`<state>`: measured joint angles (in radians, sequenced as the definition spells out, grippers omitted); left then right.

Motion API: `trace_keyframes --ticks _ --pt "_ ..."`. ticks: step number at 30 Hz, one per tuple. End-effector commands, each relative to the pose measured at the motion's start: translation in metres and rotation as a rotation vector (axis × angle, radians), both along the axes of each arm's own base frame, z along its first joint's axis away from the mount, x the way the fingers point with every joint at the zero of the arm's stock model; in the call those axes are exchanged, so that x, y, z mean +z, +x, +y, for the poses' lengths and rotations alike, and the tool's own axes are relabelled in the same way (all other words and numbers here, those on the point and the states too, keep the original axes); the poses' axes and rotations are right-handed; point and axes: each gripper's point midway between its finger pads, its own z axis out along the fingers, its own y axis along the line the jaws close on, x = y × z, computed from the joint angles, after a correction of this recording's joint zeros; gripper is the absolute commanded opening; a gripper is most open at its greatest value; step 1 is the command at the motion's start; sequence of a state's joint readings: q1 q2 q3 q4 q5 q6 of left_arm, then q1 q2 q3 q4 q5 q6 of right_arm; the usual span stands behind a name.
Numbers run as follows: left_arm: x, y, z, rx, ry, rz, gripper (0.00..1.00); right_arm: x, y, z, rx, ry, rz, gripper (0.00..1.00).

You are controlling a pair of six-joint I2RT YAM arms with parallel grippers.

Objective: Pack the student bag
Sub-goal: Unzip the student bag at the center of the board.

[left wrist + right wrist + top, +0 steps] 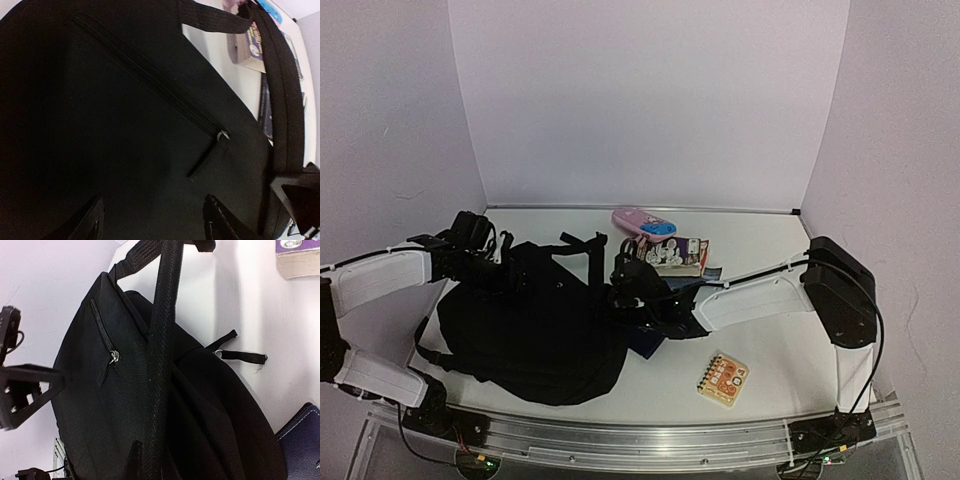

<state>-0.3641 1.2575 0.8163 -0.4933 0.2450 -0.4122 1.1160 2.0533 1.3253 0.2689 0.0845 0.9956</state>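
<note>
The black student bag lies flat at the left middle of the table, straps toward the back. It fills the left wrist view and the right wrist view. My left gripper hovers over the bag's back left part, open and empty, fingers wide apart above the fabric near a front-pocket zipper pull. My right gripper is at the bag's right edge, shut on a black shoulder strap that runs taut out of the jaws.
A pink pencil case and a book lie behind the bag. A dark-blue pouch lies partly under the right arm, and shows in the right wrist view. A small spiral notebook lies front right. White walls enclose the table.
</note>
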Motion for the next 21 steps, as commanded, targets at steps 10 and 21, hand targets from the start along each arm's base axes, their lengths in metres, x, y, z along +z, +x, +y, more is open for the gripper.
trace_keyframes --ticks 10,21 --pt "0.014 0.048 -0.041 -0.181 0.121 -0.215 0.6 0.0 0.0 0.002 0.007 0.047 0.016 0.0" --pt "-0.021 0.045 -0.065 -0.28 0.215 -0.153 0.47 -0.01 -0.003 0.003 0.023 0.048 0.041 0.0"
